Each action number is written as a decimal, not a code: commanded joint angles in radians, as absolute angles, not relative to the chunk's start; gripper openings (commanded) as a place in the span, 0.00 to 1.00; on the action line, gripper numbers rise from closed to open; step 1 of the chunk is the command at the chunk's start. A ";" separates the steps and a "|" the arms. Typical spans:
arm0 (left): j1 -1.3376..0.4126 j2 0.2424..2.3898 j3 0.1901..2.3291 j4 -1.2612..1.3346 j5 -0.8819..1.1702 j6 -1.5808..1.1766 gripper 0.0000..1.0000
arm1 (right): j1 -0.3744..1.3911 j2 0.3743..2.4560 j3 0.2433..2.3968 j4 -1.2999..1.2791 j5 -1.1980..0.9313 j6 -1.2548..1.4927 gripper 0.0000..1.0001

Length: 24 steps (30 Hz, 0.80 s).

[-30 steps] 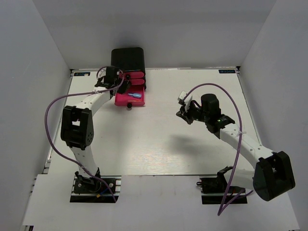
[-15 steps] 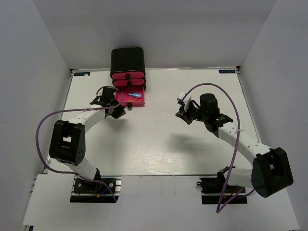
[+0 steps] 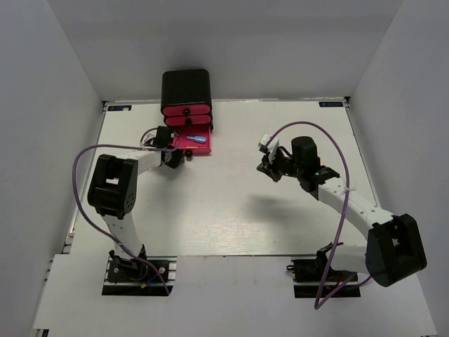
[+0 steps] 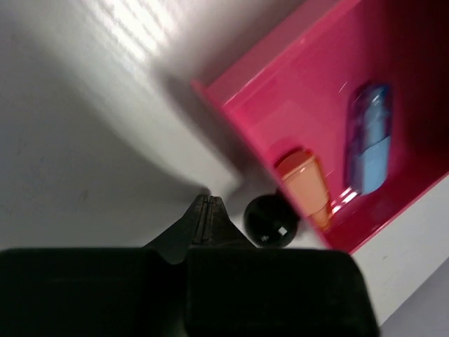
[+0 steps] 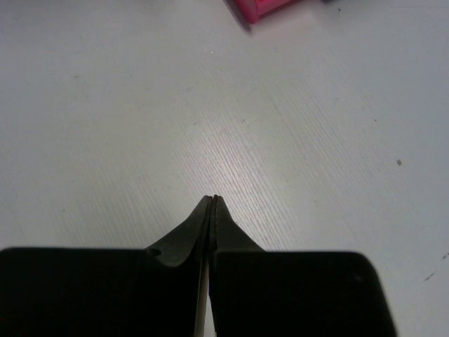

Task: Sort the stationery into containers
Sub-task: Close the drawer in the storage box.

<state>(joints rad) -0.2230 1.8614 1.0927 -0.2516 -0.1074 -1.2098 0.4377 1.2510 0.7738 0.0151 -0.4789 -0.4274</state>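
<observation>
The black cabinet (image 3: 186, 86) stands at the back with three pink drawers. The bottom drawer (image 3: 205, 146) is pulled out and holds a blue piece (image 3: 199, 140) and an orange piece (image 3: 186, 140). In the left wrist view the drawer wall (image 4: 280, 91) is in front of me, with the blue piece (image 4: 368, 147) and the orange piece (image 4: 305, 184) inside. My left gripper (image 4: 208, 201) is shut and empty, just left of the drawer's black knob (image 4: 271, 221); it also shows in the top view (image 3: 177, 159). My right gripper (image 3: 270, 168) is shut and empty over bare table (image 5: 212, 199).
White walls close the table on three sides. A corner of the pink drawer (image 5: 261, 7) shows at the top edge of the right wrist view. The upper two drawers (image 3: 186, 111) are closed. Purple cables loop from both arms.
My left gripper has swung from the cabinet's left side down to the front left of the open drawer, beside its knob. The right arm has barely moved.
</observation>
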 commanded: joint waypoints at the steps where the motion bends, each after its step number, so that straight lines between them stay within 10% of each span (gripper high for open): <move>1: -0.200 1.868 1.111 -0.134 -0.150 -1.328 0.02 | 0.428 1.223 0.772 0.009 -0.494 -0.436 0.00; 10: -0.170 1.948 1.146 -0.034 -0.109 -1.445 0.56 | 0.419 1.219 0.769 0.008 -0.492 -0.437 0.00; 24: -0.170 2.068 1.275 0.011 -0.061 -1.492 0.64 | 0.400 1.269 0.818 0.002 -0.505 -0.456 0.00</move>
<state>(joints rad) -0.1719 2.0506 1.2392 0.0273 -0.0662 -1.4784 0.4126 1.2610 0.7742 -0.0013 -0.4828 -0.4446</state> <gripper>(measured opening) 0.634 0.011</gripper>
